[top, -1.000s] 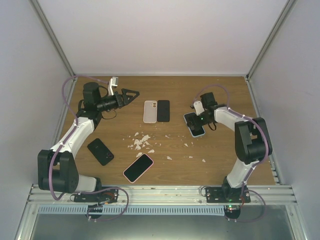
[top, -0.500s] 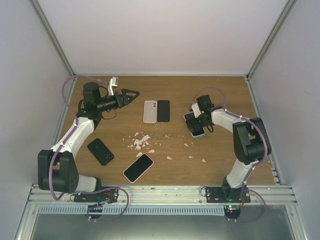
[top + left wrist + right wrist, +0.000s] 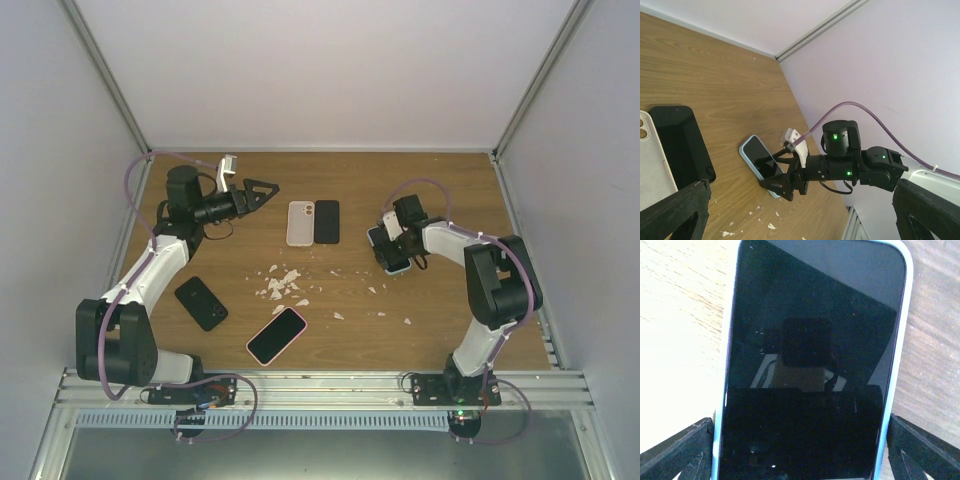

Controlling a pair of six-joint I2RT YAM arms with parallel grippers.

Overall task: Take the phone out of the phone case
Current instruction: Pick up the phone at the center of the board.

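A phone in a light-blue case [image 3: 392, 252] lies flat, screen up, on the right side of the wooden table. My right gripper [image 3: 390, 243] is down over it with its jaws spread, one finger along each long side of the case. In the right wrist view the dark screen [image 3: 810, 365] fills the frame, and a black finger [image 3: 682, 450] shows at each bottom corner beside the case edges. The left wrist view shows the same phone [image 3: 754, 155] under the right gripper [image 3: 771, 179]. My left gripper [image 3: 250, 192] is open and empty, held above the table at the back left.
A pale case [image 3: 300, 222] and a black phone [image 3: 326, 221] lie side by side at the back centre. Another black phone [image 3: 201, 302] lies front left. A phone in a pink case [image 3: 276, 335] lies front centre. White scraps [image 3: 282, 283] litter the middle.
My right gripper has settled lower over the blue-cased phone. The left arm has not moved.
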